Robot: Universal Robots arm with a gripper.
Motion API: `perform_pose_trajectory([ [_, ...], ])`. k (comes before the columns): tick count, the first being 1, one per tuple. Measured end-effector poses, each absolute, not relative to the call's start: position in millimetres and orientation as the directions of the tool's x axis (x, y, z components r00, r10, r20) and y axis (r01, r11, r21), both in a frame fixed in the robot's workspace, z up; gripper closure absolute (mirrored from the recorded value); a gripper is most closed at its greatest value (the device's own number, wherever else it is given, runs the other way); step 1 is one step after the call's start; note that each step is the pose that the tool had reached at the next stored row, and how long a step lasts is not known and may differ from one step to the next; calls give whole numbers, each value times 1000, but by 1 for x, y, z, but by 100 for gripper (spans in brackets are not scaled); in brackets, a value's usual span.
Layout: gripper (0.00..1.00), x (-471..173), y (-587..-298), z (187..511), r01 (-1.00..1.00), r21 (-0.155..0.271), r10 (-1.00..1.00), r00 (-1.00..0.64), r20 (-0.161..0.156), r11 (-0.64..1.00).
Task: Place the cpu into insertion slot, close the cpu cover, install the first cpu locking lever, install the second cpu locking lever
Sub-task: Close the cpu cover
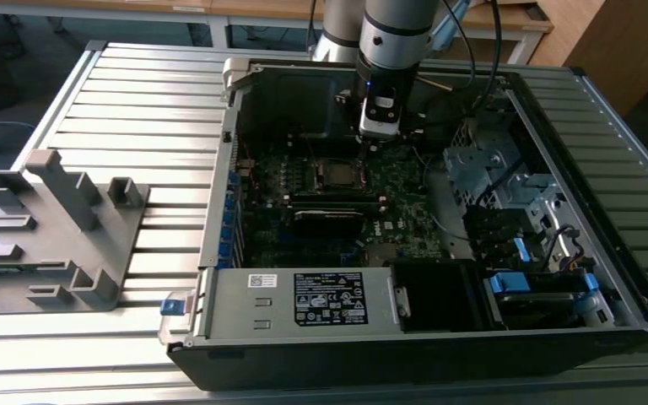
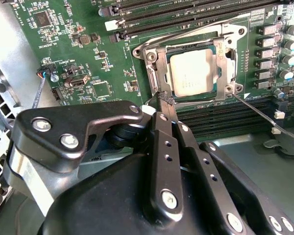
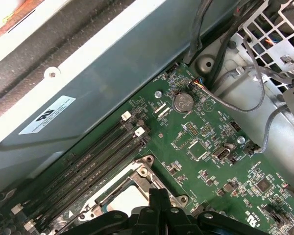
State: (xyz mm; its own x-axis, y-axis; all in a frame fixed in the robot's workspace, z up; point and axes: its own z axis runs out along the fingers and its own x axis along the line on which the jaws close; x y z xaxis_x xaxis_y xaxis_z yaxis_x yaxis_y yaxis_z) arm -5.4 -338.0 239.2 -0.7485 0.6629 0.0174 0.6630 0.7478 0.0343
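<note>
The cpu [image 2: 190, 72] lies in the insertion slot [image 1: 336, 173] with its silver face up. The cpu cover [image 2: 221, 62], a thin metal frame, lies down around it. One thin locking lever [image 2: 264, 116] sticks out sideways from a socket corner, over the memory slots. A second lever [image 2: 196, 30] runs along the opposite side of the socket. My gripper [image 2: 167, 100] is shut, its tips at the socket's corner; I cannot tell whether anything is pinched there. It hangs just behind the socket [image 3: 130, 196] inside the case, seen as gripper [image 1: 377, 131] and gripper [image 3: 159, 192].
The open computer case [image 1: 217, 278] stands on a slatted table. A power supply box [image 1: 301, 299] with a white label fills its front. Drive cage and cables [image 1: 504, 181] crowd the exterior view's right. Memory slots [image 3: 103, 152] flank the socket. A grey fixture [image 1: 54, 228] stands at the exterior view's left.
</note>
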Motion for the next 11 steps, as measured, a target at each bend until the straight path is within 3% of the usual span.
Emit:
perform_pose_trajectory([
  [11, 89, -5, -338, 239, 642, 34, 641, -767, 17, 766],
])
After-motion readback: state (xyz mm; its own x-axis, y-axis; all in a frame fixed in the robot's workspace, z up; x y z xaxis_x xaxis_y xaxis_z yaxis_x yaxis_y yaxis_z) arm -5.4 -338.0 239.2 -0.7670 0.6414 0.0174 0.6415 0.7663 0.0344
